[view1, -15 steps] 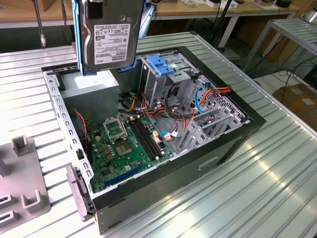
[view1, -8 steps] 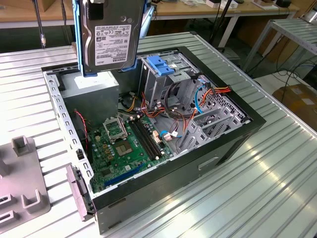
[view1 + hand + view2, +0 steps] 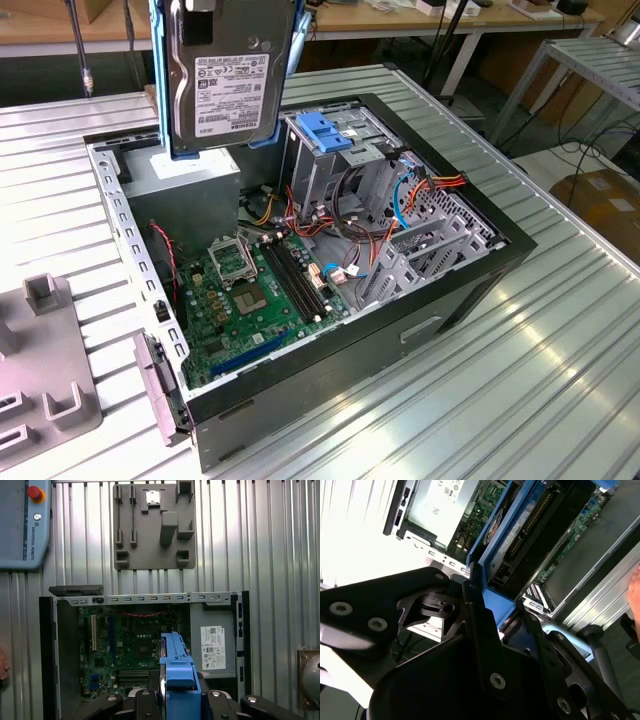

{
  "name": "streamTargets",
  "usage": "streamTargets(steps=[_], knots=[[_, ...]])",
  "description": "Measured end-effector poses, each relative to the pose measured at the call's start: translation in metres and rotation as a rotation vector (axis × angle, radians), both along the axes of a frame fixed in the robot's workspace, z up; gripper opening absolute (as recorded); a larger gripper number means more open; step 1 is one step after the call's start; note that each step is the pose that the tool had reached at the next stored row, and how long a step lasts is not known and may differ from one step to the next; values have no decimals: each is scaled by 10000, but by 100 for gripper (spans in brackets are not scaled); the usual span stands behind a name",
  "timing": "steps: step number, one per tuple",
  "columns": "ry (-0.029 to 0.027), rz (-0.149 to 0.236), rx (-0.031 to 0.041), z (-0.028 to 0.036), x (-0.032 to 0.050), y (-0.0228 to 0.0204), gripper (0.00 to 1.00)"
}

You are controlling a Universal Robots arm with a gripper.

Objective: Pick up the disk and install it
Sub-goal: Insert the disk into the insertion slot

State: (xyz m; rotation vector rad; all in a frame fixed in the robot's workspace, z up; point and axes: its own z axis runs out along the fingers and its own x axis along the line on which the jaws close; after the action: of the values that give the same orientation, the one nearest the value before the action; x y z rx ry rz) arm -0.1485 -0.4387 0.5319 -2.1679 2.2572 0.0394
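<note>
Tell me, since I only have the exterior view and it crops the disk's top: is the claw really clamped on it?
Observer: Yes; in the first wrist view the claw is shut on the disk, gripping it from both sides.
Operator: What is under it?
Observer: There the disk lines up over the motherboard edge beside the power supply.
Operator: Anything on the table I miss?
Observer: A control pendant with a red button lies beyond the case.
</note>
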Motion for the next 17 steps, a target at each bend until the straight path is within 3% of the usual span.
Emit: streamTargets(steps=[4,11,17], knots=[[0,0,-2,-2,0,-33,37],[0,1,-8,-8,7,-43,37],[1,0,-9,-14,101,-45,37]])
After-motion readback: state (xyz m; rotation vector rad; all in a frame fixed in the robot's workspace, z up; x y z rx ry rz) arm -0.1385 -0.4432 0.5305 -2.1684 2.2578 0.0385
